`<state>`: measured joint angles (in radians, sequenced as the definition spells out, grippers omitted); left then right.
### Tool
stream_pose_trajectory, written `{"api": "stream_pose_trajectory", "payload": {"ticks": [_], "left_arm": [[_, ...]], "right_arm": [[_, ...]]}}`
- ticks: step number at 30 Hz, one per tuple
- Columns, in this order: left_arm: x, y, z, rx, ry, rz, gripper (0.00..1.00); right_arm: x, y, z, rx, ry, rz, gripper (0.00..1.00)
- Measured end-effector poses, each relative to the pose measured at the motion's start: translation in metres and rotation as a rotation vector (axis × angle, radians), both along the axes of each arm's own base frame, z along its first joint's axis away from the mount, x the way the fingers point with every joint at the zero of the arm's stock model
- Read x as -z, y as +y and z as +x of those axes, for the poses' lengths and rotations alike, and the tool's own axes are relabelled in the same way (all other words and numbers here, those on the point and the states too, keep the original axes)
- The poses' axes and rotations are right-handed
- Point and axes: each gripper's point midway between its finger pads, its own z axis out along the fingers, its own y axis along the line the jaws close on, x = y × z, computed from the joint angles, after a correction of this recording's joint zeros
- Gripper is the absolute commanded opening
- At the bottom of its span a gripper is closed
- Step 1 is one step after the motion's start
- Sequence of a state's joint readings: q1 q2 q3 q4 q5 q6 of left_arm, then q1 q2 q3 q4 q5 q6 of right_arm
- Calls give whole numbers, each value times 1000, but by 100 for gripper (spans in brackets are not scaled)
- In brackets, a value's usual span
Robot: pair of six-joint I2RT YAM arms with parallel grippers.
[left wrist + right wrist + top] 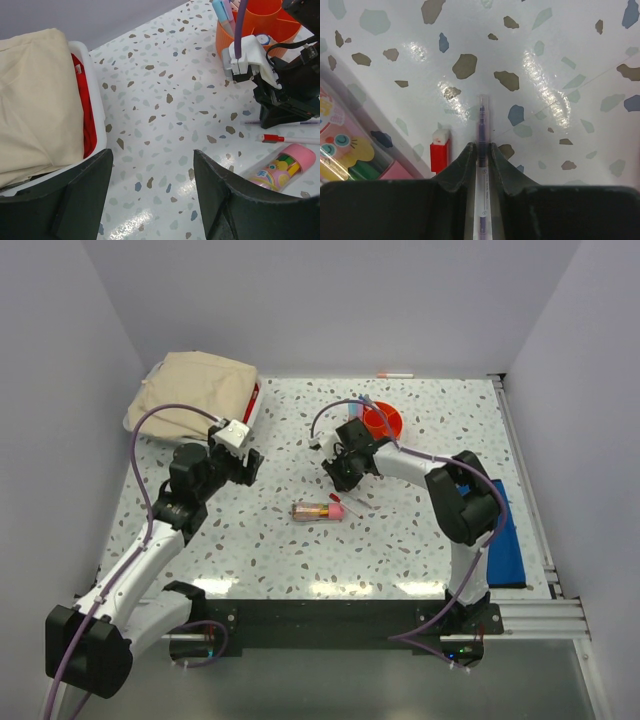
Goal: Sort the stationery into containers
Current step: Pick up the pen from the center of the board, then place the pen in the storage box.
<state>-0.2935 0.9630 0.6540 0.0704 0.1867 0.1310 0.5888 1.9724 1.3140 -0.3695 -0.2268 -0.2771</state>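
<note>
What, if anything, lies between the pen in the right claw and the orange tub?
Nothing visible does. The right claw grips the pen, and the tub stands just beyond it; its arm hides part of the table between. The tube and red-capped pen lie on the near side.

Bright, even light from above; shadows are faint. White glare blotches the table (580, 30) across the right wrist view's middle and the left wrist view's bottom centre. The purple pen (483, 120) is sharp; the left gripper (152, 157) is dark and soft-edged.
</note>
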Motion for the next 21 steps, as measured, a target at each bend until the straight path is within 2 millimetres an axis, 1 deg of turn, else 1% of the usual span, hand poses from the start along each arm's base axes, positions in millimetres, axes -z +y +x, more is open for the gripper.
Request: {"api": "stream_pose_trajectory", "payload": {"ticks": [3,6,8,9,10,11,13,14,15,16,18,19,20,21], "left_arm": [[1,0,0,2,2,1,70],[3,-2,0,9,8,3,70],[5,-3,1,16,14,5,70],[7,-3,1,21,17,9,70],[9,-5,2,27,22,11,70],[10,-6,3,32,27,11,70],[12,-9,5,43,33,10,70],[11,-10,7,49,33,9,70],[9,-12,9,54,32,7,70],[8,-14,12,61,29,5,70],[5,-18,17,73,24,0,70],[4,-20,19,82,23,-2,70],[4,-22,21,91,23,-5,71],[3,-24,24,98,23,-7,75]], "right_arm": [[-1,1,-1,-4,6,4,0],[-5,2,-9,-12,38,15,0],[-17,3,-13,-17,50,32,0],[-29,6,-13,-20,48,52,0],[-47,10,-8,-19,31,86,0],[-69,15,-3,-20,4,131,0],[-125,22,15,-6,-73,255,0],[-159,27,24,-5,-132,333,0],[-190,17,41,35,-196,404,0],[-218,6,53,70,-259,466,0],[-263,-18,74,138,-383,561,0],[-282,-35,84,181,-448,598,0],[-296,-51,93,221,-511,628,0],[-304,-64,100,256,-565,647,0]]}}
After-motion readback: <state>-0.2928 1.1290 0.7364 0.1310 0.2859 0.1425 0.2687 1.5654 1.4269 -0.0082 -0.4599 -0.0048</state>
